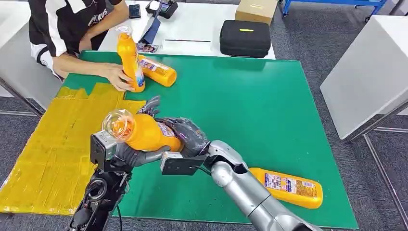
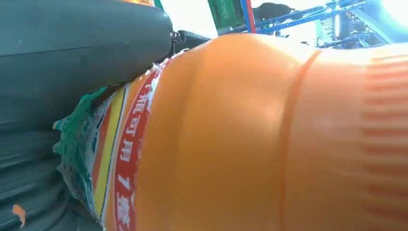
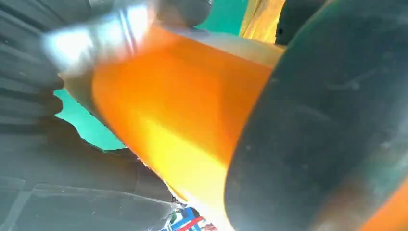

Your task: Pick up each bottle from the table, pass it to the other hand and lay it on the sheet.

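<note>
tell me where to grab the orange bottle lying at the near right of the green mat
Grip the lying bottle around its labelled middle, coming down from above, fingers across its width. It lies flat on the green mat with its long axis running left to right, so the sides are free. A judgement only.

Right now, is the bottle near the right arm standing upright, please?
No, that bottle lies on its side on the green mat.

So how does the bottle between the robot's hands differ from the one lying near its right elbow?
The held orange bottle is lifted off the table, gripped by both the left hand and the right hand; the lying orange bottle rests flat on the green mat, untouched. The held bottle's clear cap points toward the yellow sheet; the lying one's label faces up. Both look the same orange type.
</note>
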